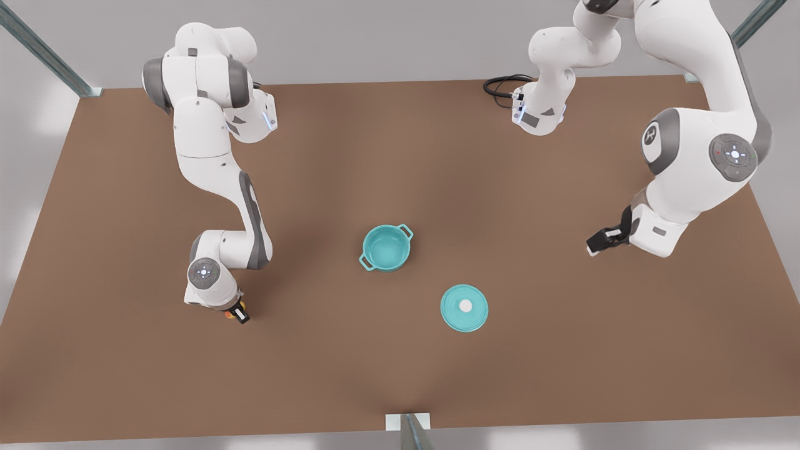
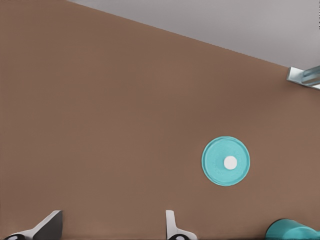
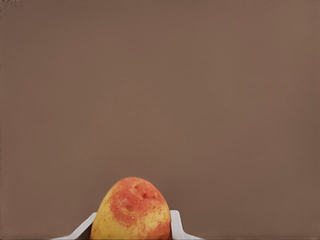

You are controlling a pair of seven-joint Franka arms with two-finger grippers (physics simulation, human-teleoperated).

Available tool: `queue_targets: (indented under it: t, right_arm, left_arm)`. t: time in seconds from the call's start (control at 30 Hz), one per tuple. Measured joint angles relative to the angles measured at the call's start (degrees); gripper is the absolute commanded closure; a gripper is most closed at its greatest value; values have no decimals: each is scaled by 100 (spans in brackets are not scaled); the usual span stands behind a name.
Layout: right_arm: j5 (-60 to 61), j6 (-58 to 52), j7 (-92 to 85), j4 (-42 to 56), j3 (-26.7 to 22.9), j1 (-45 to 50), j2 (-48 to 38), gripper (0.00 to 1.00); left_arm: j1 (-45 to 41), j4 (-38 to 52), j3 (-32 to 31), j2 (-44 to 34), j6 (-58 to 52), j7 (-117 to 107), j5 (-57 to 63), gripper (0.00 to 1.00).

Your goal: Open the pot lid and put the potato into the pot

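Note:
The teal pot (image 1: 386, 248) stands uncovered at mid-table, and its rim (image 2: 292, 230) also edges into the left wrist view. The pot lid (image 1: 464, 307), a flat teal disc with a white knob, lies on the table in front of the pot towards the front view's right (image 2: 226, 161). The yellow and orange-red potato (image 3: 132, 210) sits between the fingers of my right gripper (image 3: 131, 222), which is shut on it low over the table at the front view's left (image 1: 239, 312). My left gripper (image 1: 599, 242) hangs open at the front view's right, apart from the lid, holding nothing (image 2: 110, 230).
A black cable coil (image 1: 503, 84) lies at the table's back edge. Metal posts stand at the back corners (image 1: 84, 84), and a bracket (image 1: 407, 422) sits at the front edge. Bare brown tabletop (image 1: 312, 350) surrounds the pot and lid.

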Motion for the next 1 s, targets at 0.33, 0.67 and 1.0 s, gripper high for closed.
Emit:
queue_targets:
  t: [0.33,0.67,1.0]
  right_arm:
    - [10,-28,23,-1,-8,1,-116,50]
    - [-16,-237,68,0,29,190,-608,48]
    - [-13,-1053,140,-40,52,1184,-1321,48]
  left_arm:
    - [-21,1,-32,-35,-139,821,-1,0]
    - [-27,-7,-50,-73,-173,1297,5,0]
    - [-71,0,-81,-138,-227,1565,8,0]
